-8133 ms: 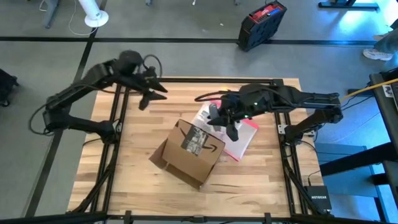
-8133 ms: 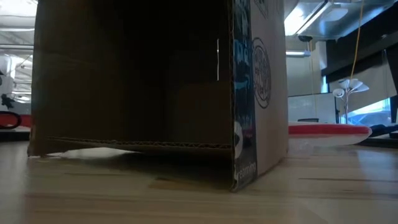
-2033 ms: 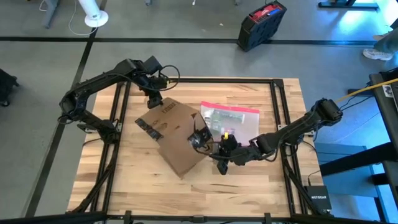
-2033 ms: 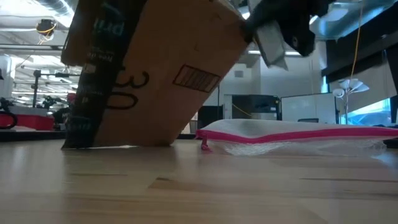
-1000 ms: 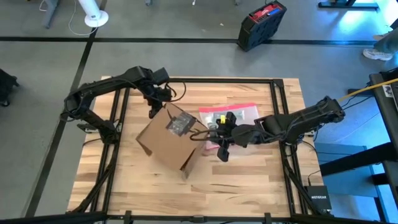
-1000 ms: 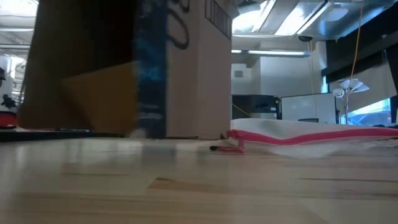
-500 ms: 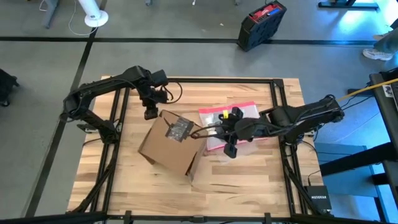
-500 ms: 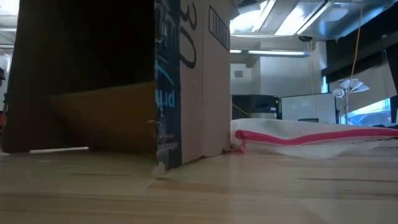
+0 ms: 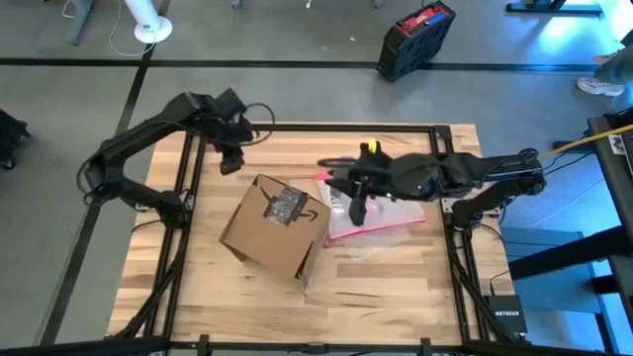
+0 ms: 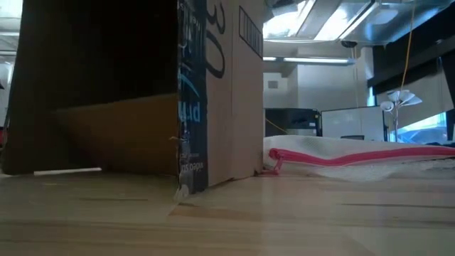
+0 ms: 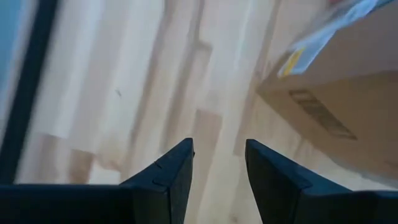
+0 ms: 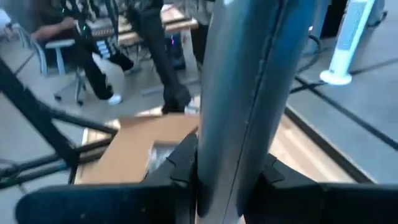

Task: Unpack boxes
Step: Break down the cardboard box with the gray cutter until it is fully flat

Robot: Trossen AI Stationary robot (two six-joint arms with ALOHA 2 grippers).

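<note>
1. Box [image 9: 273,226] stands at table [image 9: 396,287] centre, open side toward the near edge.
2. My left gripper [image 9: 229,161] hovers released beyond the box's far-left corner, over bare boards.
3. My right gripper [image 9: 358,209], right of the box, clamps a slim object.

Wooden table [image 9: 396,287], cardboard box [image 9: 272,232], clear pink-edged pouch [image 9: 381,220]
</note>
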